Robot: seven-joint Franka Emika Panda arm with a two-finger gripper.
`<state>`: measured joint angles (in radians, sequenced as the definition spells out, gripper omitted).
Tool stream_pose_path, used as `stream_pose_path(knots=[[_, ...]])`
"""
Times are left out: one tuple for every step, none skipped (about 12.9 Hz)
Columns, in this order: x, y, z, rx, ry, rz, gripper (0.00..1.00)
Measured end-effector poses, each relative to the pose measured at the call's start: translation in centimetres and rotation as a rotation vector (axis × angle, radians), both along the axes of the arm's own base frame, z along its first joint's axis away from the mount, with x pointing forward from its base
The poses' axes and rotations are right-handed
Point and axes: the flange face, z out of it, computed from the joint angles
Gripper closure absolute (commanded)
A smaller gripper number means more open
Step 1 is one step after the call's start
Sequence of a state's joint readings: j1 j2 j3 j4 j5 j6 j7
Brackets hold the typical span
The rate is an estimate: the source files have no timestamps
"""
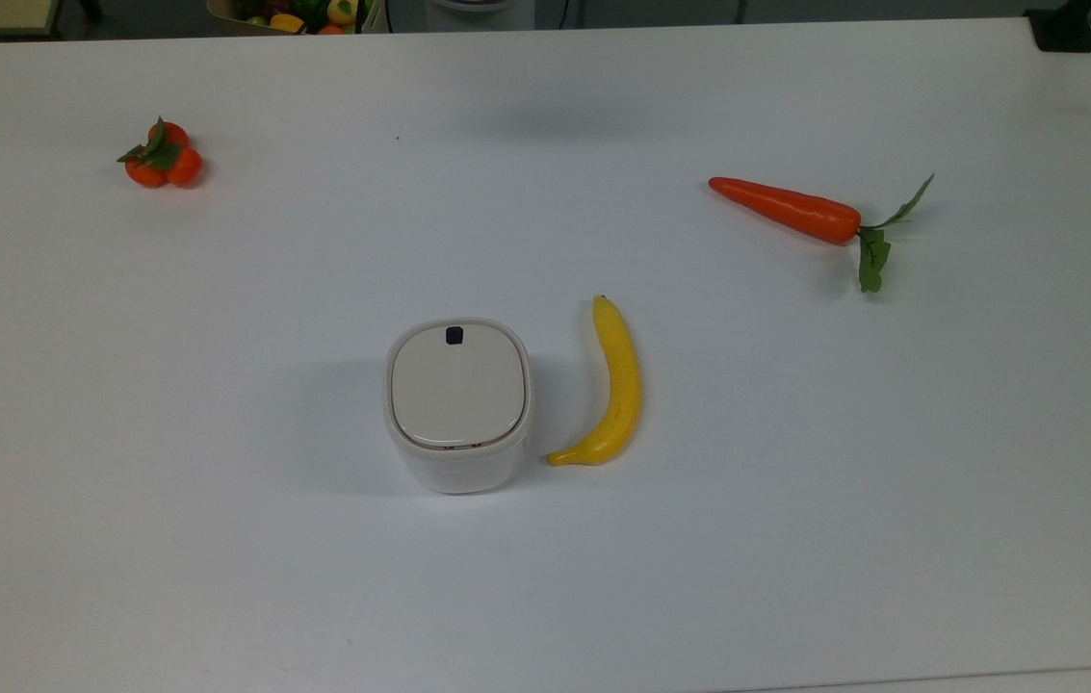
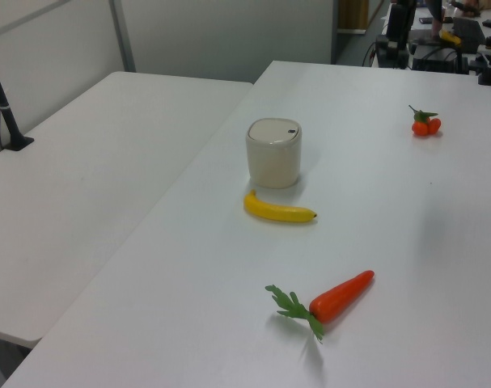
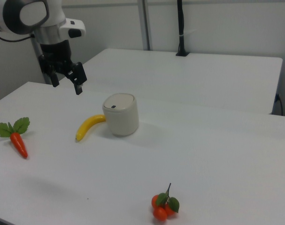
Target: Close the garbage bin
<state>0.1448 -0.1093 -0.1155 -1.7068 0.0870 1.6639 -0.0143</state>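
Garbage bin (image 1: 457,404) at table (image 1: 545,577) centre in top view, beige lid (image 1: 456,390) seated flat inside rim, dark button (image 1: 454,335) at lid's 12 o'clock edge. Looks fully shut from all three views, no gap at rim; task reads as done, judging by lid alone.

Banana (image 1: 609,385) just beside bin at 3 o'clock in top view, close but not touching as far as can be told; no obstruction to lid. Carrot (image 1: 786,209) well apart at 2 o'clock, tangerine cluster (image 1: 162,156) well apart at 10 o'clock. Probably distractors only, none near the hinge path.

Pincer (image 3: 65,77) in right view: raised well above table, off toward bin's 10 o'clock, released, fingers spread, grasping nothing. Parked high and clear, likely so nothing bumps the lid or the button and pops it back open.

Risk if anything further: stray press on button reopening lid.
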Motion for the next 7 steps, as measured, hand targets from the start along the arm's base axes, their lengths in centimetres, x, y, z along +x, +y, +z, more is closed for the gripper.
stream_pose_path(knots=[[0.3,-0.1,-0.2,-0.009,-0.007,-0.002,0.0],[0.8,-0.4,-0.6,-0.02,-0.013,0.003,0.0],[1.0,-0.5,-0.8,-0.027,-0.015,0.012,0.0],[1.2,-0.9,-1.1,-0.037,-0.015,0.024,0.0],[1.2,-1.1,-1.2,-0.038,-0.015,0.03,0.0],[1.2,-1.2,-1.2,-0.039,-0.016,0.035,0.0],[1.2,-1.2,-1.1,-0.039,-0.017,0.037,0.0]])
